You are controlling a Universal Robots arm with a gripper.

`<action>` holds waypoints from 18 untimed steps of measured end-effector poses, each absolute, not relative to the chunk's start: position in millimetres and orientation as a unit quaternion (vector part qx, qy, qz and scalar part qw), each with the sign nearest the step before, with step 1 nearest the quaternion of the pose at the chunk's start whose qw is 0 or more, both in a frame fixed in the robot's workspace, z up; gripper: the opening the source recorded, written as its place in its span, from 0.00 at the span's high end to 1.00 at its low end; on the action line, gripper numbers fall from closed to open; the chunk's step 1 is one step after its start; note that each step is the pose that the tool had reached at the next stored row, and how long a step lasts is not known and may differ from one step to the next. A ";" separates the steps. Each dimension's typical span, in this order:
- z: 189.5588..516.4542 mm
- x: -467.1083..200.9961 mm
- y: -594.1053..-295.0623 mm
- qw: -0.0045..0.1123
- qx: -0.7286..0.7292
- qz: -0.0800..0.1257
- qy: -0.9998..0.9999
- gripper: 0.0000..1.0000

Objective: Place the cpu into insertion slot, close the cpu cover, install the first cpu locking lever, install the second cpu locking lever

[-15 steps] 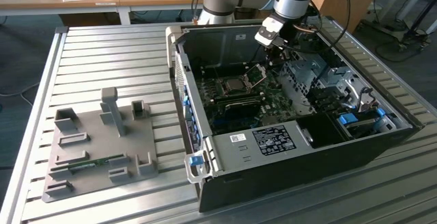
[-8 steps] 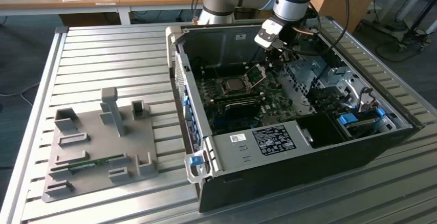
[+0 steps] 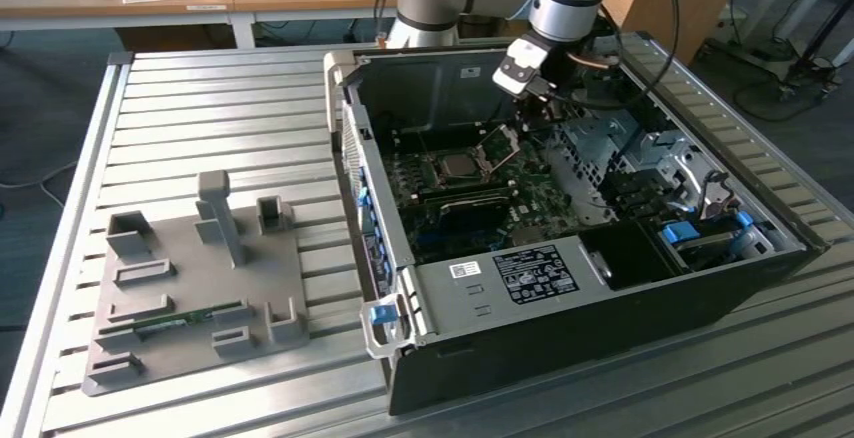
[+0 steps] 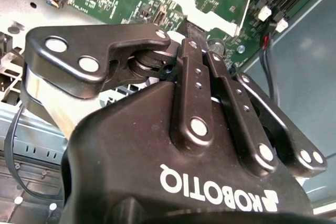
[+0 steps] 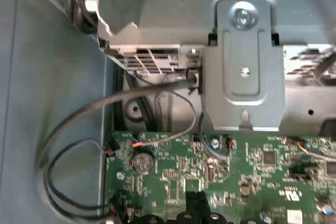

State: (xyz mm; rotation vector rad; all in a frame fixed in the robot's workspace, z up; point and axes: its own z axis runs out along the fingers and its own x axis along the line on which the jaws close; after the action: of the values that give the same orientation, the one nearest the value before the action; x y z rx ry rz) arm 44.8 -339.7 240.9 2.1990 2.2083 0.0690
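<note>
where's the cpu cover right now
In the exterior view, the cpu cover stands raised open on the green board, at the exterior view's right edge of the socket, just below the end effector.

Across the black body of the end effector (image 4: 197, 39) runs white lettering (image 4: 218, 187), a maker's name seen upside down. In the exterior view a dark printed label (image 3: 537, 273) and a small white sticker (image 3: 465, 269) sit on the computer case's grey panel (image 3: 454, 303); their print is too small to read.
</note>
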 end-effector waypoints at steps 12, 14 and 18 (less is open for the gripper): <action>240.9 16.8 -339.7 0.022 0.705 0.032 0.708 0.89; 240.8 13.5 -339.7 0.023 0.705 0.034 0.708 0.89; 240.9 6.4 -339.7 0.026 0.705 0.036 0.708 0.89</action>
State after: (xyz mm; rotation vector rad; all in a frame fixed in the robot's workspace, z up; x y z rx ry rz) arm 6.4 -339.7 240.9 2.1782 2.1879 0.1121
